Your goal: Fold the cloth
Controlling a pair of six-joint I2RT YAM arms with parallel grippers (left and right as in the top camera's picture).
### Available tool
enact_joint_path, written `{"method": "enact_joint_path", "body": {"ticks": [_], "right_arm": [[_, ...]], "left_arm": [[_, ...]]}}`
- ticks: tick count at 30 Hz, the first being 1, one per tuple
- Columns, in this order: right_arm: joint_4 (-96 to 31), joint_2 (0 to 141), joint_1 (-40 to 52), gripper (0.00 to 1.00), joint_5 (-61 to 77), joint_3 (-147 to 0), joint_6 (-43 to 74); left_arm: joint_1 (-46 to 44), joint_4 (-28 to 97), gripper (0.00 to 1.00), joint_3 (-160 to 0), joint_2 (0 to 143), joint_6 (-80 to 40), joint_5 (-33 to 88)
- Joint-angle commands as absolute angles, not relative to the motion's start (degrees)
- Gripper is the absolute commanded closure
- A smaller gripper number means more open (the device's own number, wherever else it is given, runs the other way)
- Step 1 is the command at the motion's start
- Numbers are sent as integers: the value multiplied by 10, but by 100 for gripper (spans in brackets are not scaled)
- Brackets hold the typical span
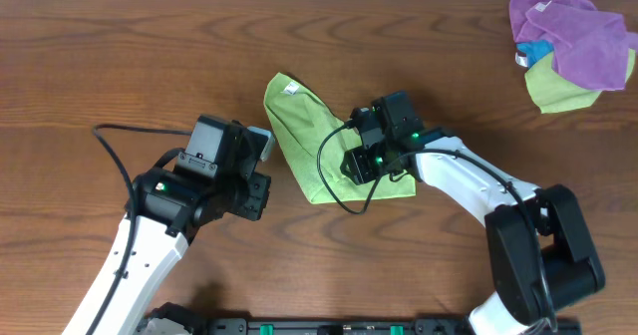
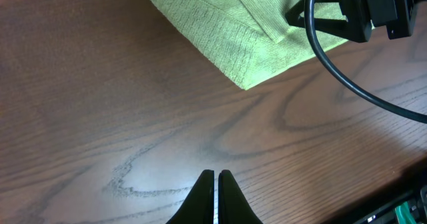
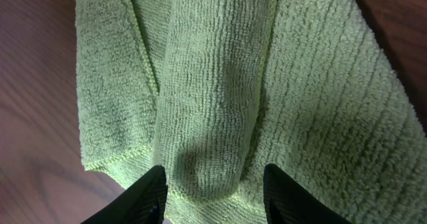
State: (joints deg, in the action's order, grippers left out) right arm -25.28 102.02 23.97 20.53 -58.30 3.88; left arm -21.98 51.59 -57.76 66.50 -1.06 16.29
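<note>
The cloth (image 1: 302, 136) is lime green and lies folded into a rough triangle at the table's middle, its white tag (image 1: 290, 89) near the far corner. My right gripper (image 1: 357, 166) hovers over its right part. In the right wrist view it (image 3: 213, 177) stands open, its fingers on either side of a raised ridge of the cloth (image 3: 213, 71). To the left of the cloth, my left gripper (image 1: 261, 189) rests above bare wood. The left wrist view shows it (image 2: 215, 174) shut and empty, with the cloth's near corner (image 2: 227, 31) ahead.
A purple cloth (image 1: 573, 31) is bunched with a yellower green cloth (image 1: 558, 94) at the table's far right corner. A black cable (image 1: 329, 180) loops from the right wrist over the cloth's near edge. The table's far edge runs along the top.
</note>
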Motion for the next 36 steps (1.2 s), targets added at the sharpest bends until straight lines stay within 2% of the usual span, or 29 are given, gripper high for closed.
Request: {"method": "enact_joint_path", "body": {"ticks": [1, 7, 9, 11, 13, 14, 15, 16, 24, 36], "right_arm": [[-250, 1024, 244, 53, 201, -580, 43], [-246, 1051, 244, 56, 221, -580, 51], [-241, 1051, 244, 60, 230, -580, 52], [-234, 1051, 244, 69, 235, -580, 56], [-232, 1051, 244, 72, 248, -580, 57], [-231, 1051, 244, 78, 251, -580, 57], [-230, 1051, 244, 91, 251, -580, 58], [-229, 1051, 245, 99, 252, -580, 61], [-246, 1049, 242, 98, 248, -621, 70], [-345, 1049, 188, 98, 89, -740, 48]], "left_arm": [[-222, 515, 94, -577, 659, 0, 159], [-222, 515, 94, -577, 659, 2, 159], [-222, 515, 94, -577, 659, 3, 159], [-222, 515, 94, -577, 659, 3, 159], [-222, 515, 94, -577, 659, 3, 159], [-222, 515, 94, -577, 659, 3, 159], [-222, 514, 94, -577, 659, 4, 159], [-222, 514, 94, -577, 659, 5, 159], [-222, 505, 94, -576, 659, 13, 159], [-222, 480, 94, -574, 683, 18, 160]]}}
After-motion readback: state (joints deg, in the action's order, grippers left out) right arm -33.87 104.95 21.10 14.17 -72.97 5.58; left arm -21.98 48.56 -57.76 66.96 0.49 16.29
